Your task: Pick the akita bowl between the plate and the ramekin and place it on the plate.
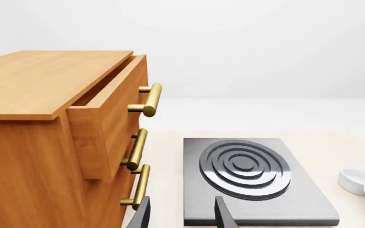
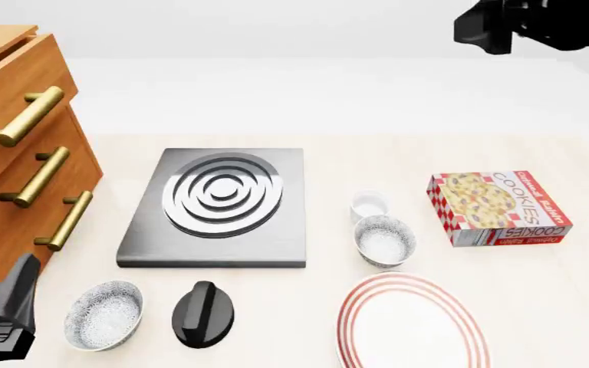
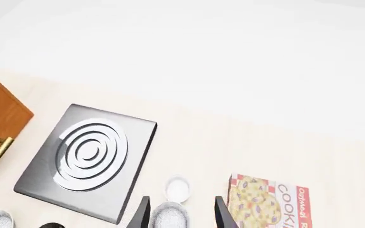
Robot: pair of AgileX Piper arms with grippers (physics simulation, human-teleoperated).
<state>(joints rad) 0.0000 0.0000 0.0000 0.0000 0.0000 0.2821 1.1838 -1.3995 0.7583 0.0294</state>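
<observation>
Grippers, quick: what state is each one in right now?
Left gripper: open, holding nothing.
Right gripper: open, holding nothing, above the akita bowl.

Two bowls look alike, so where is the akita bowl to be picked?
In the front view, the akita bowl sits right of centre, between the ramekin behind it and the plate in front.

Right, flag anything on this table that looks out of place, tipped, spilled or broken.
One thing stands out: the top drawer of the wooden cabinet is pulled partly open. Otherwise, both bowls, the ramekin, plate, cookie box and hotplate look intact and unspilled.
</observation>
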